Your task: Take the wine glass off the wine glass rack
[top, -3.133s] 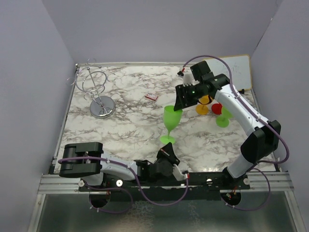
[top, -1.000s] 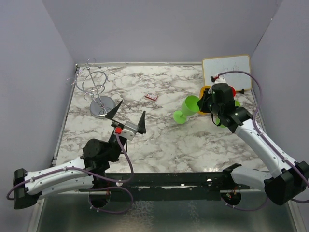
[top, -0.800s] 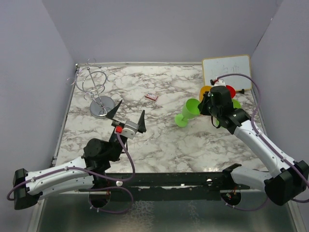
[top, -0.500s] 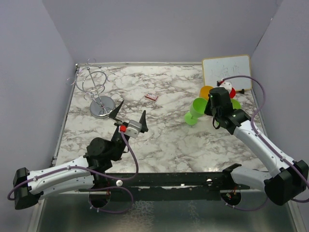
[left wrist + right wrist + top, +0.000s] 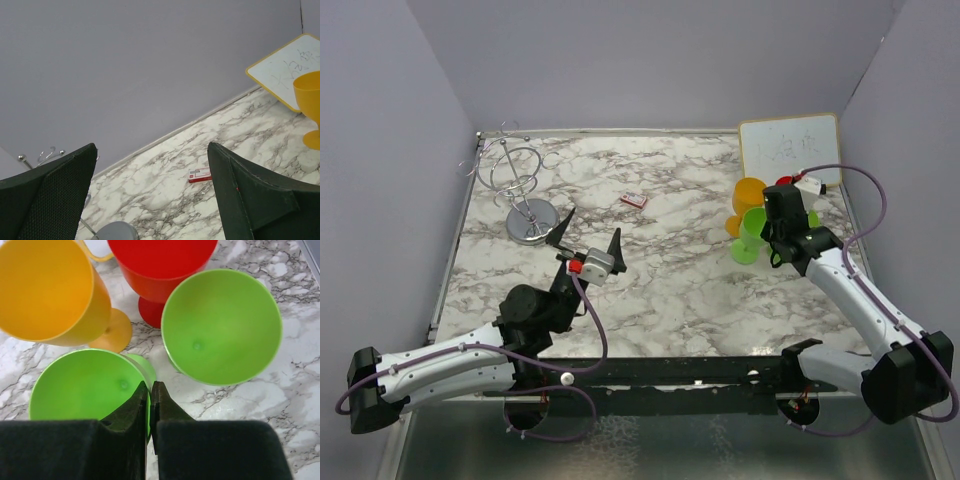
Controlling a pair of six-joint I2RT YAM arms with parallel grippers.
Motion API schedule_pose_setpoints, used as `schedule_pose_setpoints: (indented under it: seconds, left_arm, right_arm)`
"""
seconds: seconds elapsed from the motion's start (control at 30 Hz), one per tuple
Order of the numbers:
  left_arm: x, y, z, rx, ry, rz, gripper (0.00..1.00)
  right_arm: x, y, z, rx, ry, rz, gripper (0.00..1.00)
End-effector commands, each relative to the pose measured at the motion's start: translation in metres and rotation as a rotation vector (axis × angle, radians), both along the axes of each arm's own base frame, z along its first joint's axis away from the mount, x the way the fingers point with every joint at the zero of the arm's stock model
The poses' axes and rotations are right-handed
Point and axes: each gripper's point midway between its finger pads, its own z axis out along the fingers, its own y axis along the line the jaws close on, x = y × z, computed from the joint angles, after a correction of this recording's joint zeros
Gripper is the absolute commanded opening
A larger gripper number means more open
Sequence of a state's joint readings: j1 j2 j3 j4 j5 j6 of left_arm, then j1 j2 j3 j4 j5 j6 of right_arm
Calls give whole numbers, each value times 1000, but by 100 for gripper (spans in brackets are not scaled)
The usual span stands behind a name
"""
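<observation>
The green wine glass (image 5: pixel 752 232) is off the wine glass rack (image 5: pixel 516 190), upright far to its right beside a yellow glass (image 5: pixel 45 287) and red glass (image 5: pixel 160 265). The right fingers (image 5: pixel 125 415) pinch its rim; the left fingers (image 5: pixel 250 195) stand wide, empty. This looks like the set-down: next, release and lift clear without knocking its neighbours.

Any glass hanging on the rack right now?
No, the wine glass rack shows only bare wire arms in the top view.
</observation>
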State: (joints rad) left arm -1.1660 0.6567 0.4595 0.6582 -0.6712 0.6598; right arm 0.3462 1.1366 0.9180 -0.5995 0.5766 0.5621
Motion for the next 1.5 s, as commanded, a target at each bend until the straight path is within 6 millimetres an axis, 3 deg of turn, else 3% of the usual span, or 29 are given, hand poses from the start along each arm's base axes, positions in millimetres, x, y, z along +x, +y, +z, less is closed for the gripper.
schedule_pose_setpoints:
  seconds: [0.0,0.3,0.53,0.67,0.8,1.1,1.47]
  left_arm:
    - [1,11,7,-39,-12,32,93]
    - [0,13,8,-46,-17,31,93]
    - [5,18,9,-66,-9,55,92]
    - [8,21,9,-68,-8,71,93]
    - [9,25,12,-78,-11,79,93]
    - [14,36,18,-85,-17,127,93]
    - [21,64,31,-208,-10,170,95]
  right_arm:
    - [-2,-13,-9,-4,4,-63,1]
    - [-7,-19,-12,-3,8,-82,4]
    - [-4,-18,8,-2,-57,-48,16]
    - [-3,-18,17,-10,-72,-33,31]
    - [-3,-15,25,-4,-83,-9,40]
    - [-6,4,66,26,-177,166,62]
    - [-20,22,127,37,-360,351,80]
